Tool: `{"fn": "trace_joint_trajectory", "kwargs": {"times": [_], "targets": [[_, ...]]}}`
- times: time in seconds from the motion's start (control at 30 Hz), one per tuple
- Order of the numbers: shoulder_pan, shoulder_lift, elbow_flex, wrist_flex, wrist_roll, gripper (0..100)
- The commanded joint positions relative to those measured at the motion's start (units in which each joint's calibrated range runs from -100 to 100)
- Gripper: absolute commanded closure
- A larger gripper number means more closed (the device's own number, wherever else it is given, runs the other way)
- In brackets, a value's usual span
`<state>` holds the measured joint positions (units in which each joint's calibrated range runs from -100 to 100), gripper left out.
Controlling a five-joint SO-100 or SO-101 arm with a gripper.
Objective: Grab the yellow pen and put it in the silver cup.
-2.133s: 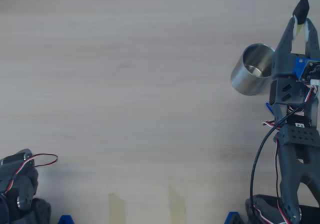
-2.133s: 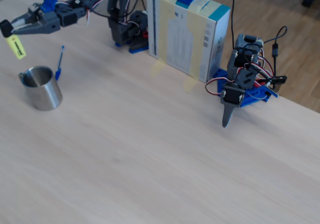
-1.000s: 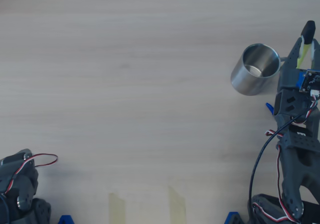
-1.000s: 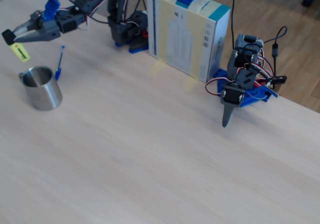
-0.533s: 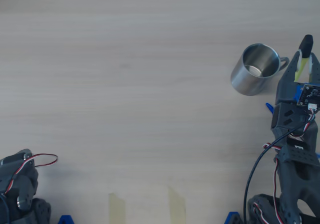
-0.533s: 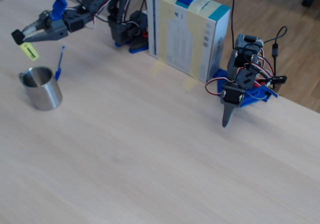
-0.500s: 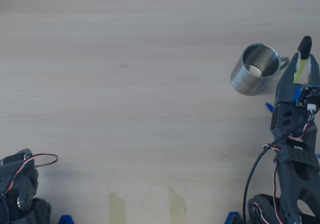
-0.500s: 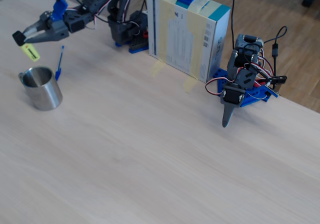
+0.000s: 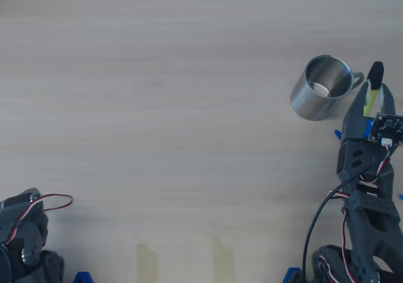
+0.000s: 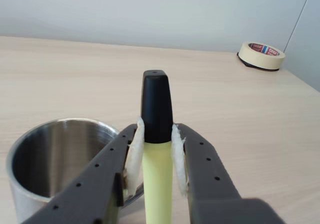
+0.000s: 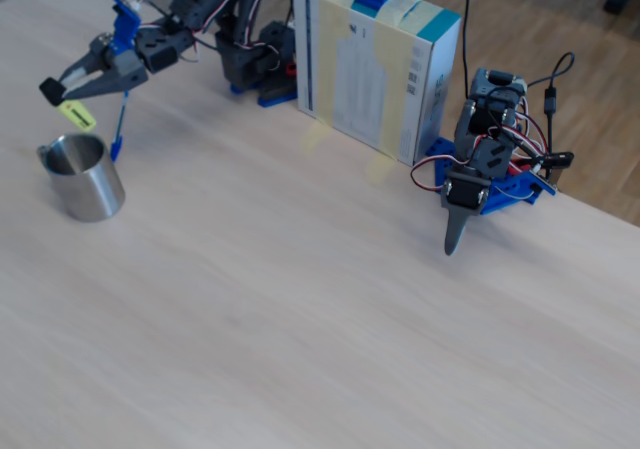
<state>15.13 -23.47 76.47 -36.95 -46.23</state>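
In the fixed view the silver cup (image 11: 82, 177) stands upright near the left edge of the table (image 11: 300, 299), open mouth up, its small handle turned toward that edge. Just above and behind it hangs my claw (image 11: 62, 93), closed on the yellow pen (image 11: 76, 115), which I grip just below its black cap so the pale body slants down toward the cup's rim without reaching it. Right of the cup a thin blue pen (image 11: 118, 129) lies on the table under my arm. Further right, at the back edge, stands a white and teal box (image 11: 375, 64), and beyond it a second arm (image 11: 485, 159) is parked by the right edge.

From the wrist, the cup (image 10: 50, 159) sits at lower left, and my two padded fingers (image 10: 134, 156) press the pen (image 10: 156, 149) from both sides, cap pointing forward. A roll of tape (image 10: 261, 54) lies at the far right of the table.

From overhead, the cup (image 9: 321, 96) is near the right edge, with my claw (image 9: 373, 87) and the pen (image 9: 373, 84) just right of its handle.
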Motion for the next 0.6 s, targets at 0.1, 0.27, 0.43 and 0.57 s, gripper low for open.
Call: {"fn": "trace_joint_trajectory", "kwargs": {"times": [0.1,0.27,0.43,0.57], "targets": [[-0.74,-1.47,1.22,-0.85,0.35,98],[-2.48,-1.47,0.59,-0.93,1.81,98],[-3.62,-0.22,0.50,-1.19,1.70,98],[-3.88,1.86,0.59,-6.68,1.70,98]]}}
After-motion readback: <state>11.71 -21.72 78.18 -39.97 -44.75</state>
